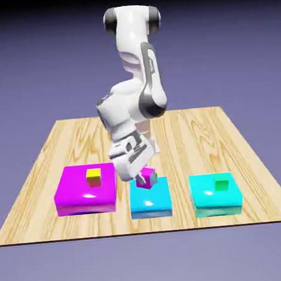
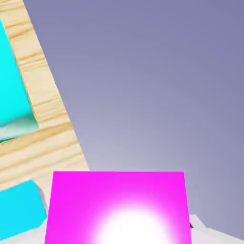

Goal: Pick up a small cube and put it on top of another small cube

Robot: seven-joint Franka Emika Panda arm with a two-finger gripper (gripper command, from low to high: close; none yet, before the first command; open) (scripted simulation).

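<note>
While my gripper is closed on the magenta cube, the cube sits between my two fingertips, tilted. Relative to the blue block, the cube is located at its far part; I cannot tell whether they touch.

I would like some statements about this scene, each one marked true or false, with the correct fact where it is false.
1. The small magenta-pink cube is held between the jaws. True.
2. The small yellow cube rests on the wide, flat magenta block. True.
3. The small green cube is on the magenta block. False: the small green cube is on the flat turquoise block.
4. The held cube sits level in the exterior view. False: it is tilted.
</note>
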